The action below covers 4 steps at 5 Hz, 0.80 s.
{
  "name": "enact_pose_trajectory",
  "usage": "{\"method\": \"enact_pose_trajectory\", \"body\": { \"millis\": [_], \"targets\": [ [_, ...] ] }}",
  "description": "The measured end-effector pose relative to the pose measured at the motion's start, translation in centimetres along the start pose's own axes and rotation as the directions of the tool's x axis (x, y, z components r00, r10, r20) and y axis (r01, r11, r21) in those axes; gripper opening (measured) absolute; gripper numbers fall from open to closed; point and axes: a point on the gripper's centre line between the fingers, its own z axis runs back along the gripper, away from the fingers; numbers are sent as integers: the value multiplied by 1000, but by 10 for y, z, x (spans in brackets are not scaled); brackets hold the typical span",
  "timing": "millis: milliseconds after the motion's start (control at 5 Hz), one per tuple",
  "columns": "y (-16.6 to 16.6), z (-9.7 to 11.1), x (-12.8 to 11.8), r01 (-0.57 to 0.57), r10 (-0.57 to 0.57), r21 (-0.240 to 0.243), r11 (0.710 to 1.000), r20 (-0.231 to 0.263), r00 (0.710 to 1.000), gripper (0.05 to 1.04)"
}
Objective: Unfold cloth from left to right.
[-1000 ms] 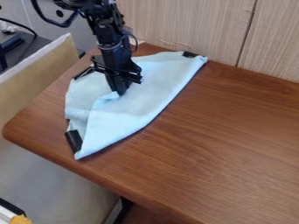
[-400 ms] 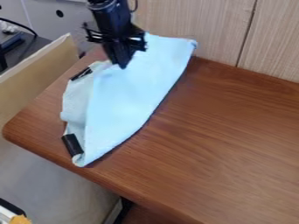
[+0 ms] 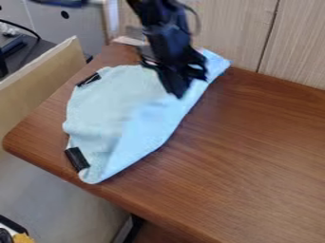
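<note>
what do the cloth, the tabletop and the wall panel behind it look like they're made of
The cloth looks like a soft, matte woven or microfiber fabric, judging by its limp folds and rounded, wavy edge. The tabletop seems to be wood or wood-look laminate, smooth with a slight sheen and reddish-brown grain. The wall panel looks like pale wood or veneer, with fine vertical streaks.

You have one cloth, one gripper, one tabletop, two black strips, counting the upper strip and the lower strip toward the left of the frame, and one orange item at the lower left.
</note>
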Motion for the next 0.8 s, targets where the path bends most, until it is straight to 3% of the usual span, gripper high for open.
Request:
{"method": "enact_pose_trajectory", "body": {
  "millis": [200, 400, 600, 800],
  "targets": [
    [-11, -14, -8, 18, -18, -12, 1000, 18, 1000, 72],
    [-19, -43, -19, 38, -39, -25, 999, -24, 999, 102],
    [-20, -57, -23, 26, -27, -31, 999, -27, 999, 277],
    [-27, -71, -31, 16, -18, -56, 998, -50, 999, 559]
  ]
}}
